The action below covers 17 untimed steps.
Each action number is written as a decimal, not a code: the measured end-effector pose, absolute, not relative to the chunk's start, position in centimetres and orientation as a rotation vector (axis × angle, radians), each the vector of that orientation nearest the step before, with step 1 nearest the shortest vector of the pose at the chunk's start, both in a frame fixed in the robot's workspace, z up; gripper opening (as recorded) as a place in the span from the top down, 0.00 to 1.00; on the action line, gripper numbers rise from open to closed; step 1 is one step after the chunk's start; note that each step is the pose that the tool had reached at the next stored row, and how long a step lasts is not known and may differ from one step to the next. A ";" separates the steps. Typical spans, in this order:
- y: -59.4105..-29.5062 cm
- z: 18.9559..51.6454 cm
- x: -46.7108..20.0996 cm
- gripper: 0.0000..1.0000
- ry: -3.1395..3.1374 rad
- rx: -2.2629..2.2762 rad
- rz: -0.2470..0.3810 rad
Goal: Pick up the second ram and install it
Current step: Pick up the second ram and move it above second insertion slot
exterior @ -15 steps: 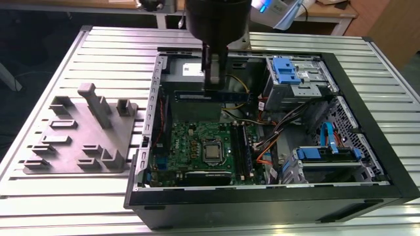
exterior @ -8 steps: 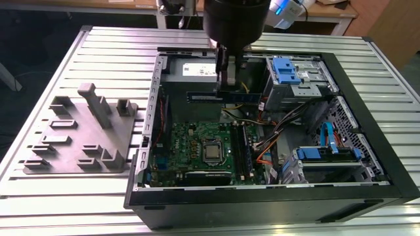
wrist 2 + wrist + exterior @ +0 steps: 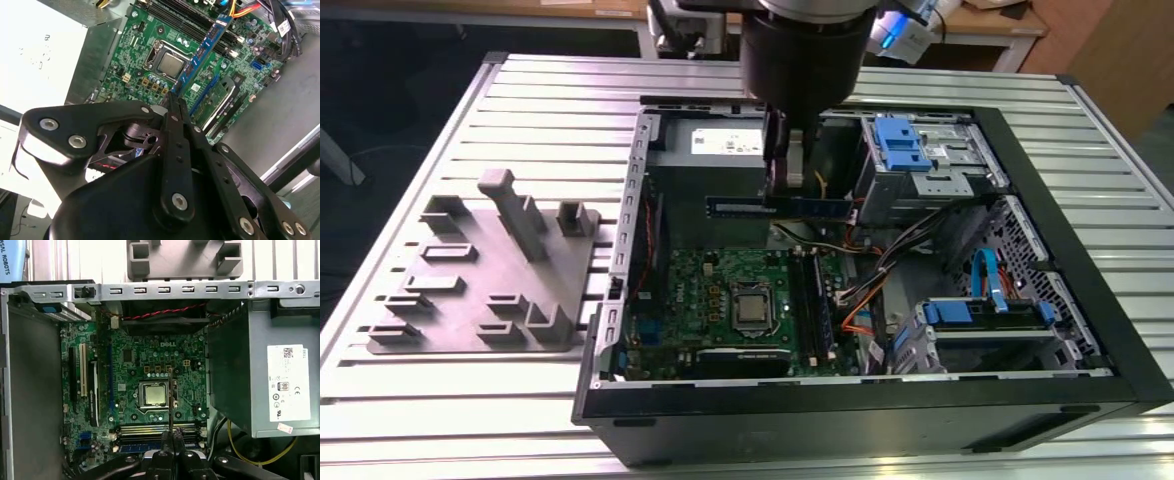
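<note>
The gripper (image 3: 782,190) is clamped on the second ram (image 3: 821,206), its two fingers pressed together on the stick's flat faces near mid-length. In the exterior view the stick is held level inside the open computer case (image 3: 854,420), its ends reaching out to either side of the fingers. It hangs just in front of the grey power-supply box (image 3: 707,150), above the far edge of the green motherboard (image 3: 707,290).

In the second wrist view the ram (image 3: 202,50) runs away from the gripper (image 3: 172,97) over the board, clear of it, and passes beside the square processor (image 3: 171,63). In the first wrist view the stick appears edge-on as a thin dark line (image 3: 170,390) rising from the gripper (image 3: 170,437), crossing the long black memory slots (image 3: 155,429) at a right angle without touching them.

The case lies on its side on a slatted metal bench (image 3: 560,100). To the exterior view's left of the case sits a grey holder plate (image 3: 467,290) with a tall upright fin (image 3: 514,210).
</note>
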<state>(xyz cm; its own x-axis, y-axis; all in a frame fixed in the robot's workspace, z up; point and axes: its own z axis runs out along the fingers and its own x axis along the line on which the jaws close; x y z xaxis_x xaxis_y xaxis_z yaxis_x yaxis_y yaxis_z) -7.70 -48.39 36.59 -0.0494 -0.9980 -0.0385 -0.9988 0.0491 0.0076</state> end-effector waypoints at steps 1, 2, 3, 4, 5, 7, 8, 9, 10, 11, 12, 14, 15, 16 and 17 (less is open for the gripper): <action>-48.4 36.4 -7.7 0.92 2.259 -2.150 0.050; -48.4 36.2 -7.7 0.92 2.259 -2.150 0.050; -48.4 36.1 -7.7 0.92 2.259 -2.150 0.050; -48.4 36.1 -7.7 0.92 2.259 -2.150 0.050; -48.4 36.1 -7.7 0.92 2.259 -2.150 0.050; -48.4 36.1 -7.7 0.92 2.259 -2.150 0.050; -48.4 36.0 -7.7 0.92 2.259 -2.150 0.050; -48.4 36.0 -7.7 0.92 2.259 -2.150 0.050; -48.4 35.8 -7.7 0.92 2.259 -2.150 0.050; -48.4 35.6 -7.7 0.92 2.259 -2.150 0.050; -48.4 35.5 -7.7 0.92 2.259 -2.150 0.050; -48.4 35.1 -7.7 0.92 2.259 -2.150 0.050; -48.4 34.9 -7.7 0.92 2.259 -2.150 0.050; -48.4 34.8 -7.7 0.92 2.259 -2.150 0.050; -48.4 34.7 -7.7 0.92 2.259 -2.150 0.050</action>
